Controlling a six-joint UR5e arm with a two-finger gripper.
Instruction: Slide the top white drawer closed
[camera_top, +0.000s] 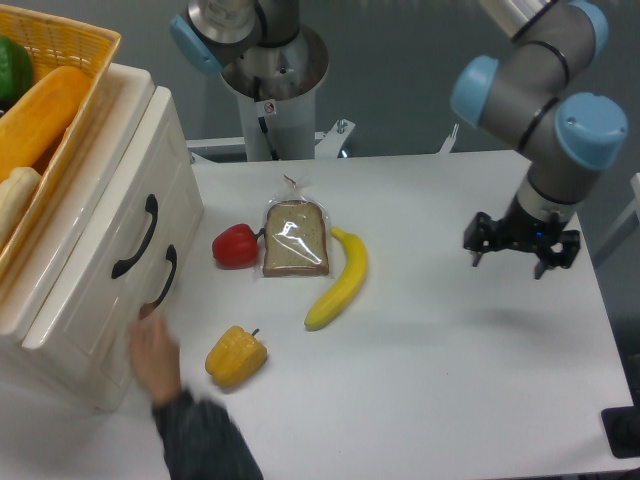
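Note:
The top white drawer (105, 215) is the upper front of the cream cabinet at the left, with a curved black handle (136, 236). Its panel looks level with the lower drawer front (120, 310) beneath it. My gripper (518, 257) hangs far off at the right side of the table, pointing down, open, with nothing between its fingers. It is well apart from the drawer, with the whole table between them.
A person's hand (155, 355) with a dark sleeve reaches in at the bottom left, by the lower drawer front. A yellow wicker basket (75, 40) with produce sits on the cabinet. A red pepper (235, 244), bagged bread (296, 238), banana (341, 280) and yellow pepper (236, 355) lie on the table.

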